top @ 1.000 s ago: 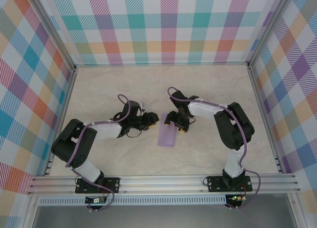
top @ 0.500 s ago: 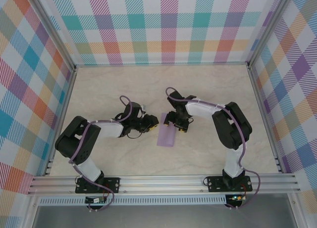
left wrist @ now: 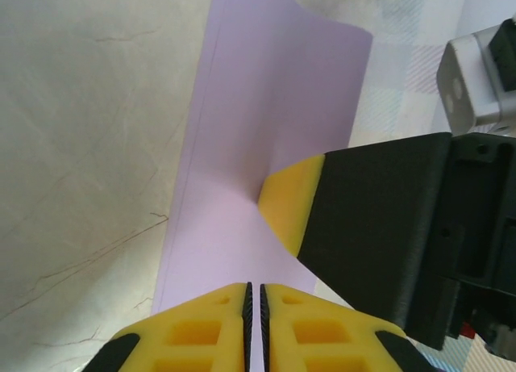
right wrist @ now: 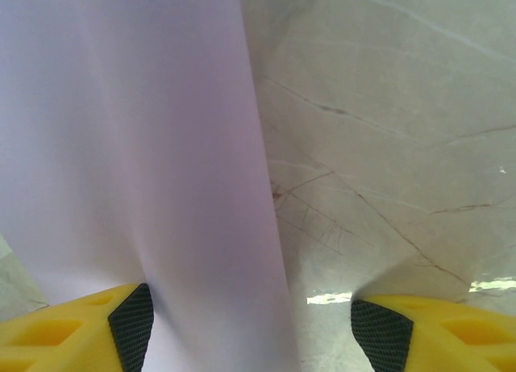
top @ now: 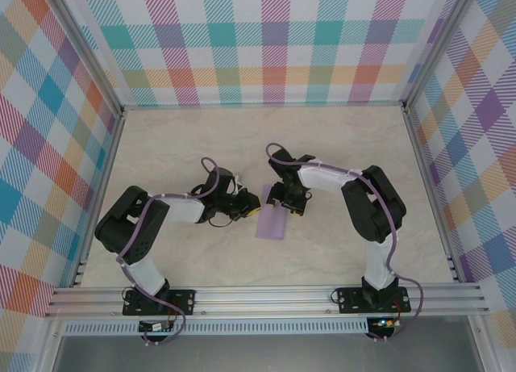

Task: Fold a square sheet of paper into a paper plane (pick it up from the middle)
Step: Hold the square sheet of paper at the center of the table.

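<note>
Right claw [right wrist: 258, 330] atop lavender sheet [top: 270, 224], marble table [top: 339, 146] around

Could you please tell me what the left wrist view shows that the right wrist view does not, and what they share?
Left wrist view: the left pincer, fingers together at the near edge of the square sheet of paper, and a yellow finger of the other arm resting on it. Right wrist view: the right pincer, fingers wide apart, one over the paper, one over bare table. Shared: the lavender paper lying on the marbled table.
</note>
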